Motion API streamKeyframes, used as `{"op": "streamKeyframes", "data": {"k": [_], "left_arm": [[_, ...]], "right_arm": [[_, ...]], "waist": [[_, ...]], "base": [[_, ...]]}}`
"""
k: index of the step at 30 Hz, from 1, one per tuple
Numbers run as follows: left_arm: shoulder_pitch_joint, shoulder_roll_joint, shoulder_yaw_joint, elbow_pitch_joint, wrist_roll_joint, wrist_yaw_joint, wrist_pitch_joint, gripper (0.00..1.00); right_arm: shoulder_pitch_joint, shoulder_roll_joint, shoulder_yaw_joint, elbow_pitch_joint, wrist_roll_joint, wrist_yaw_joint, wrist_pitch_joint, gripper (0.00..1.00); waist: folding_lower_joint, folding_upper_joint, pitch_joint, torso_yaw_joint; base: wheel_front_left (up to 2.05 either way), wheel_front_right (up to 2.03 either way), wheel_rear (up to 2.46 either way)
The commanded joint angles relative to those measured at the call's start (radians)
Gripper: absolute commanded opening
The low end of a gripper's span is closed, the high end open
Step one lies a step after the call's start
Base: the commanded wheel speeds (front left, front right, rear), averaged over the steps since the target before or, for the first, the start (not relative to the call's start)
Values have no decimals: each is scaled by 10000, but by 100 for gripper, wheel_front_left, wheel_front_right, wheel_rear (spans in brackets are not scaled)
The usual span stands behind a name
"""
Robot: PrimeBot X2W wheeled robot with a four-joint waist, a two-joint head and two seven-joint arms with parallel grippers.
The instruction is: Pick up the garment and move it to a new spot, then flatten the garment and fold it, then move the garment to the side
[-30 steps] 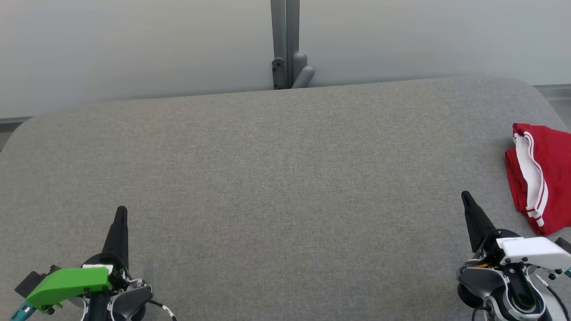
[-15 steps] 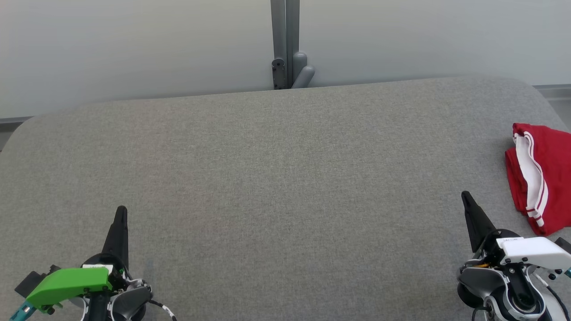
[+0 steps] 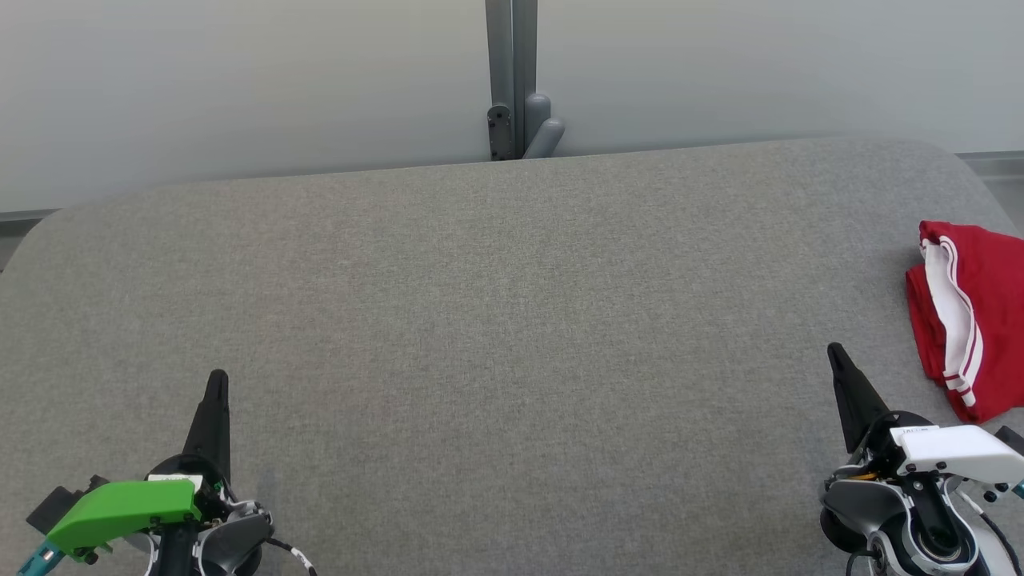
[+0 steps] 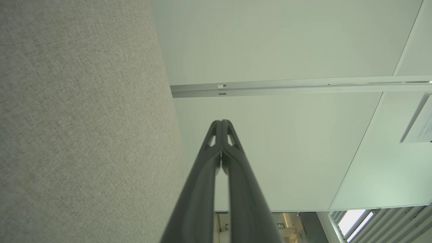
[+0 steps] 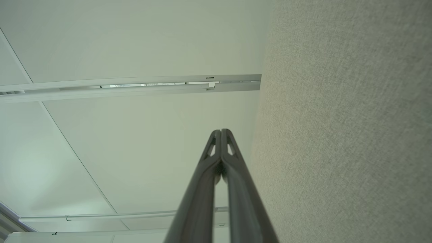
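Head view | left claw (image 3: 217, 376) closed | right claw (image 3: 834, 350) closed | garment (image 3: 972, 320) unmoved

From above the near edge the head camera looks forward and down over the grey table (image 3: 512, 304) to the pale wall (image 3: 240, 80) at twelve o'clock, while the wrist cameras, low at seven and five o'clock and rolled sideways, skim close over that cloth toward the same wall.

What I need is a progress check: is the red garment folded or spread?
Folded: the garment lies in a compact layered bundle at the table's right edge.
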Motion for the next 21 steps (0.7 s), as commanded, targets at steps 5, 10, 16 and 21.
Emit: {"op": "streamKeyframes", "data": {"k": [5,10,16,21], "left_arm": [[-167,66,46,-10,-9,-45,20,0],[-167,66,46,-10,-9,-46,20,0],[-167,66,46,-9,-9,-45,20,0],[-167,66,46,-9,-9,-45,20,0]], "right_arm": [[80,-45,-30,-57,57,4,36,0],[79,-45,-30,-57,57,4,36,0],[79,-45,-30,-57,58,4,36,0],[79,-45,-30,-57,56,4,36,0]], "waist": [[0,0,0,0],[0,0,0,0],[0,0,0,0],[0,0,0,0]], "base": [[0,0,0],[0,0,0],[0,0,0],[0,0,0]]}}
